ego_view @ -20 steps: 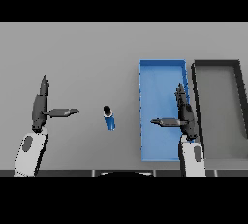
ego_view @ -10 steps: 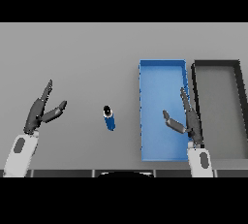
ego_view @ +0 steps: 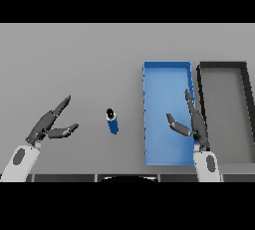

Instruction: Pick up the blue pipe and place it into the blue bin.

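Observation:
A short blue pipe [ego_view: 112,121] with a dark end stands upright on the grey table, left of the blue bin [ego_view: 167,74]. My left hand [ego_view: 46,126] hovers open well to the left of the pipe, fingers pointing up and right, thumb spread. Over the bin's right side my right hand [ego_view: 193,123] is open too, fingers straight, thumb pointing left. Neither hand touches the pipe. The bin holds nothing.
A black bin [ego_view: 223,68] stands directly right of the blue one, their long sides nearly touching. Grey table surface stretches behind and to the left of the pipe.
My left hand has drifted left and down, tilting its fingers to the right. The right hand has barely moved since the previous picture. The pipe has not moved.

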Controlling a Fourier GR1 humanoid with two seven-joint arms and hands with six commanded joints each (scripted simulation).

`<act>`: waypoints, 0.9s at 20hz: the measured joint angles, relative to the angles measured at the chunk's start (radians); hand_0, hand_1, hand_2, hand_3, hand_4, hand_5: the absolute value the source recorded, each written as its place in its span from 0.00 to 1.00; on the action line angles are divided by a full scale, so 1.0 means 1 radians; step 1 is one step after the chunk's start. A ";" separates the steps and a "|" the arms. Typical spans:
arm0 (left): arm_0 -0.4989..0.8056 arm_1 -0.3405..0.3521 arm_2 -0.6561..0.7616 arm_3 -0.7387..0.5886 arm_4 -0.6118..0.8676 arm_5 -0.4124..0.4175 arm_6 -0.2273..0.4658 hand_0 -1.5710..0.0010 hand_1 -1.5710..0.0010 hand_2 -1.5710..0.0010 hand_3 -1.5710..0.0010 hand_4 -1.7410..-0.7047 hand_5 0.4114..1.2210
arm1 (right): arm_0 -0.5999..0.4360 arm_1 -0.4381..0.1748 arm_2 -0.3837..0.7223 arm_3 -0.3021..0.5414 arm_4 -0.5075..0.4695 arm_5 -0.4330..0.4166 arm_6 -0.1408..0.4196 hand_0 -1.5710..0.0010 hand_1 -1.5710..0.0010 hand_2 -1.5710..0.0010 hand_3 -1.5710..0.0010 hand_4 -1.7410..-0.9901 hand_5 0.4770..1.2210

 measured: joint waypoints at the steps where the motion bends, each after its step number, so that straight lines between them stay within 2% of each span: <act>1: 0.011 -0.004 -0.021 -0.024 -0.002 -0.010 0.016 1.00 1.00 1.00 1.00 0.62 0.12 | 0.004 -0.001 0.002 -0.007 0.002 0.000 0.000 1.00 1.00 1.00 1.00 0.76 0.19; 3: 0.003 -0.031 -0.076 -0.038 -0.021 -0.032 0.077 1.00 1.00 1.00 1.00 0.59 0.09 | 0.013 -0.001 0.009 -0.019 0.009 0.001 0.003 1.00 1.00 1.00 1.00 0.75 0.19; 4: 0.002 -0.048 -0.101 -0.056 -0.041 -0.026 0.087 1.00 1.00 1.00 1.00 0.59 0.08 | 0.014 0.000 0.001 -0.024 -0.009 0.007 0.021 1.00 1.00 1.00 1.00 0.74 0.19; 8: -0.013 -0.099 -0.167 -0.050 -0.095 -0.027 0.124 1.00 1.00 1.00 1.00 0.58 0.05 | 0.015 0.009 0.004 -0.022 -0.008 0.003 0.019 1.00 1.00 1.00 1.00 0.71 0.19; 12: -0.049 -0.178 -0.202 0.013 -0.133 -0.018 0.099 1.00 1.00 1.00 1.00 0.57 0.06 | 0.030 0.012 0.006 -0.025 -0.012 0.009 0.009 1.00 1.00 1.00 1.00 0.70 0.20; 15: -0.099 -0.262 -0.219 0.056 -0.146 0.009 0.105 1.00 1.00 1.00 1.00 0.57 0.06 | 0.015 0.012 0.008 -0.026 0.000 0.001 0.043 1.00 1.00 1.00 1.00 0.72 0.19; 18: -0.140 -0.311 -0.229 0.114 -0.159 0.011 0.103 1.00 1.00 1.00 1.00 0.60 0.06 | 0.026 0.003 -0.002 -0.036 -0.015 0.010 0.032 1.00 1.00 1.00 1.00 0.71 0.21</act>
